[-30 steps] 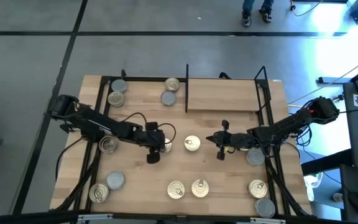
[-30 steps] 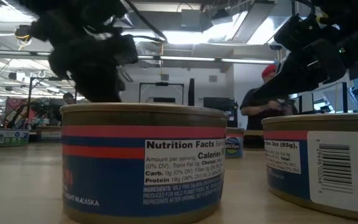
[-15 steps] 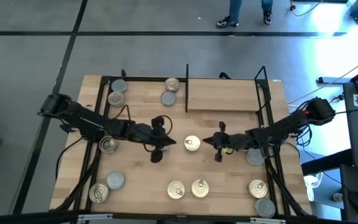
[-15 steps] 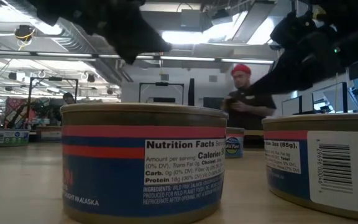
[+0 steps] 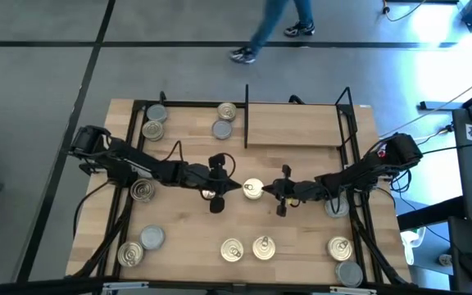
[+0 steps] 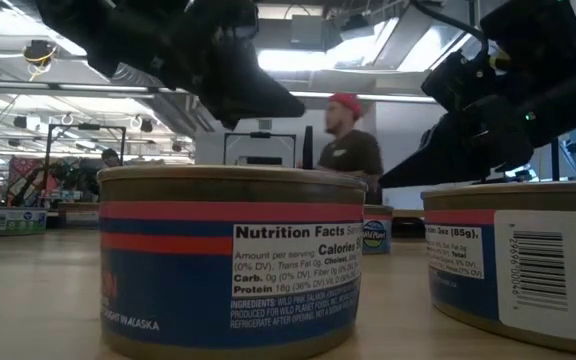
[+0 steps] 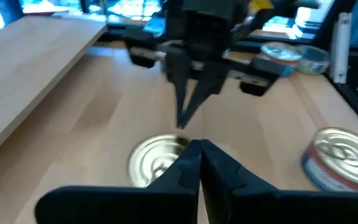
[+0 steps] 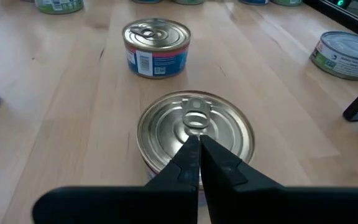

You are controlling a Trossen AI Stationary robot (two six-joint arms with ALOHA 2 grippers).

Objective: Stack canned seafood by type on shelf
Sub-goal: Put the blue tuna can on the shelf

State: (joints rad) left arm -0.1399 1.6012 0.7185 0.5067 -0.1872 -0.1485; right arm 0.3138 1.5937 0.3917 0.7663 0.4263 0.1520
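We now flank the gold-lidded tin mid-table with both claws pinched shut and empty: left gripper and right gripper have each slid inward to its sides. No tin lifted yet; the shelf beyond waits bare. A person walks past.

Glossy gold metal tin lid, paper-labelled tin, matt pale wood tabletop.
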